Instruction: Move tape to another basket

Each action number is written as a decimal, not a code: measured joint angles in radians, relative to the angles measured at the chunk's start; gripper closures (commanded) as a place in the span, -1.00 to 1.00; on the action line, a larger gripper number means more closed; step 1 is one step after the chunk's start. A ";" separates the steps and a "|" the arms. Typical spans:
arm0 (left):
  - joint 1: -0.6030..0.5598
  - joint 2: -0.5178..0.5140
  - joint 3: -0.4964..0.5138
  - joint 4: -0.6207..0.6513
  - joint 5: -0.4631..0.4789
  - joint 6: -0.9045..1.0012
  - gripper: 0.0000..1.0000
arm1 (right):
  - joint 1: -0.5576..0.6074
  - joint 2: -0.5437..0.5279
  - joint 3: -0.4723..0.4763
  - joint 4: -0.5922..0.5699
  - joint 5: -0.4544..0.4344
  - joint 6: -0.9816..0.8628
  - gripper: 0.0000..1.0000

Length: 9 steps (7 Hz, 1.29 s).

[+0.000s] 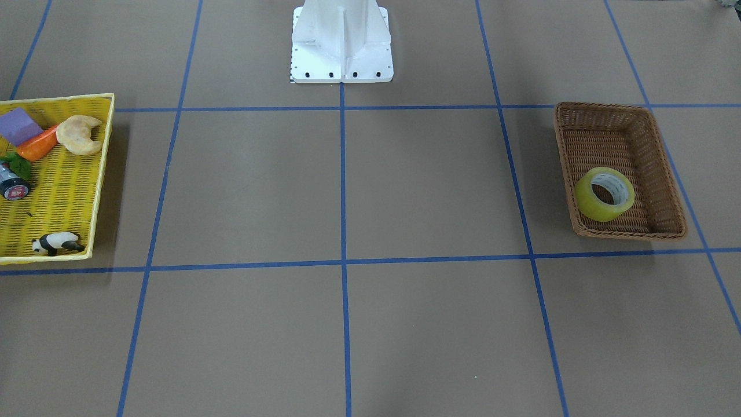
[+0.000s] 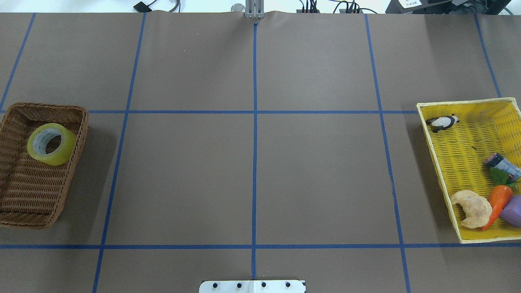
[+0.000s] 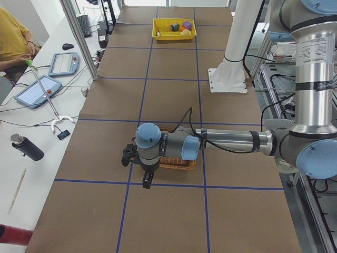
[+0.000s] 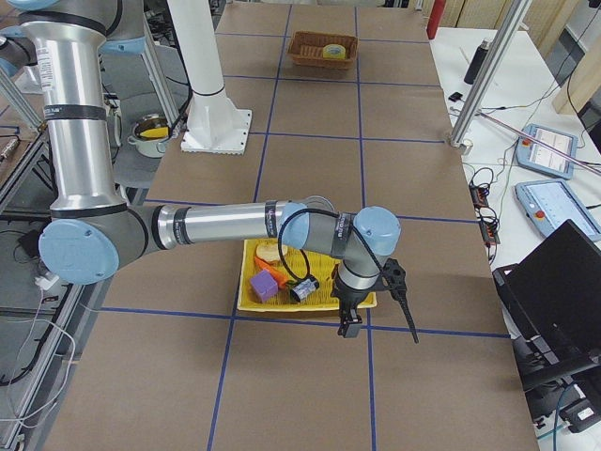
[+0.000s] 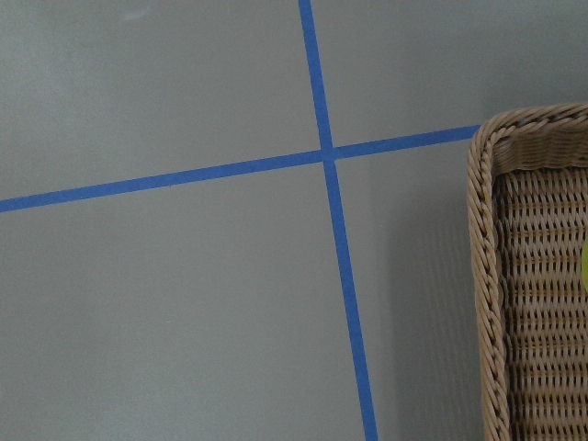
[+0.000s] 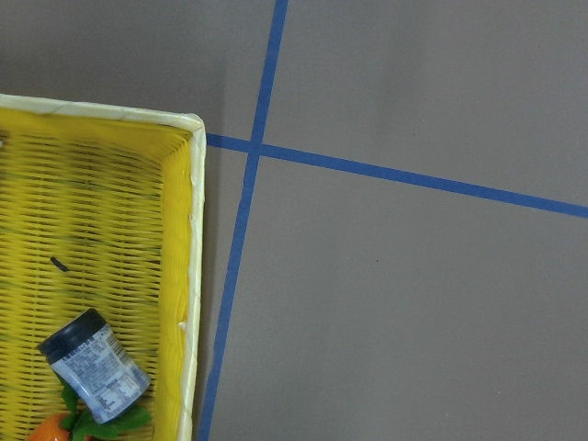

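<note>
The tape [image 1: 604,194], a yellow-green roll with a white core, lies in the brown wicker basket [image 1: 622,234]. The overhead view shows the tape [image 2: 51,144] in the far half of the basket [image 2: 24,219]. My left gripper [image 3: 147,182] shows only in the exterior left view, above the basket's [image 3: 176,164] table-edge side; I cannot tell if it is open or shut. My right gripper [image 4: 349,327] shows only in the exterior right view, over the outer rim of the yellow basket [image 4: 249,282]; I cannot tell its state. The left wrist view shows the brown basket's corner [image 5: 482,276].
The yellow basket [image 2: 435,162] holds a toy panda [image 2: 443,121], a small dark-capped bottle [image 2: 502,165], a carrot [image 2: 498,199], a croissant [image 2: 472,208] and a purple block [image 2: 513,209]. The robot's white base [image 1: 341,46] stands midway along the table's edge. Blue tape lines grid the brown tabletop.
</note>
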 measured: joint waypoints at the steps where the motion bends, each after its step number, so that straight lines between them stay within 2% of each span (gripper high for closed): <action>1: 0.000 0.000 0.000 0.000 0.000 0.000 -0.96 | 0.000 -0.003 -0.035 0.051 0.000 0.001 -1.00; 3: 0.000 0.002 -0.001 0.000 0.000 -0.001 -0.96 | 0.000 -0.005 -0.075 0.107 0.001 0.003 -1.00; 9: 0.000 0.005 -0.001 0.000 0.001 -0.001 -0.96 | 0.000 -0.009 -0.080 0.117 0.004 0.003 -1.00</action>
